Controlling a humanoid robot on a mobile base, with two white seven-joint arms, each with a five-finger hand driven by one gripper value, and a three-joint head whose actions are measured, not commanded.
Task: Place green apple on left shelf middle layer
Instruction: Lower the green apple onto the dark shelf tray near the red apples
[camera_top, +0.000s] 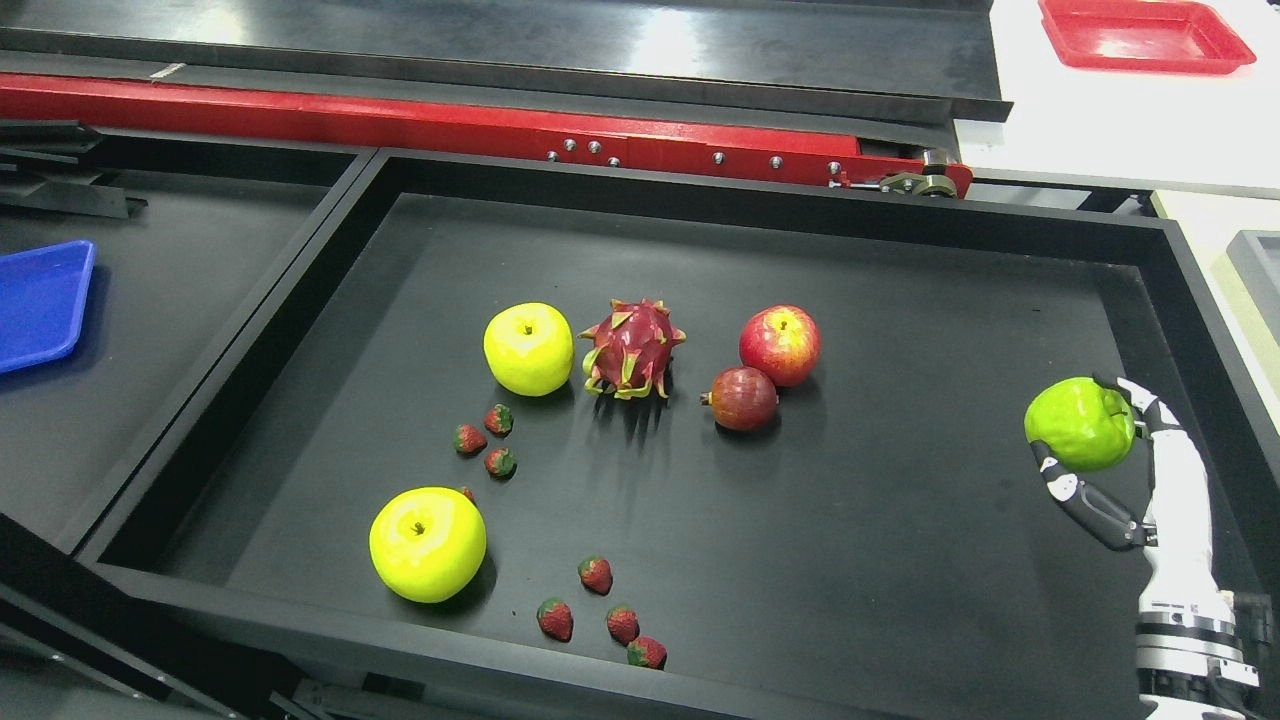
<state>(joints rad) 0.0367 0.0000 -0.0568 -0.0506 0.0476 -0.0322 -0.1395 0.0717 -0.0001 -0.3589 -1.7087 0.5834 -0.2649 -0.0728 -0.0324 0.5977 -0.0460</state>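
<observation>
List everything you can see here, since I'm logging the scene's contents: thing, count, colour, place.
green apple: 1, green, held in the right hand at the tray's right side
yellow apples: 2, yellow, left half of tray, one behind the other
dragon fruit: 1, magenta with green tips, centre
red apple: 1, red-yellow, right of centre
pomegranate: 1, dark red, just in front of the red apple
strawberries: at least 7, red, in two clusters, mid-left and front
black tray: 1, black, holds the fruit
blue tray: 1, blue, far left
red tray: 1, red, top right
right hand: 1, white and black, lower right
</observation>
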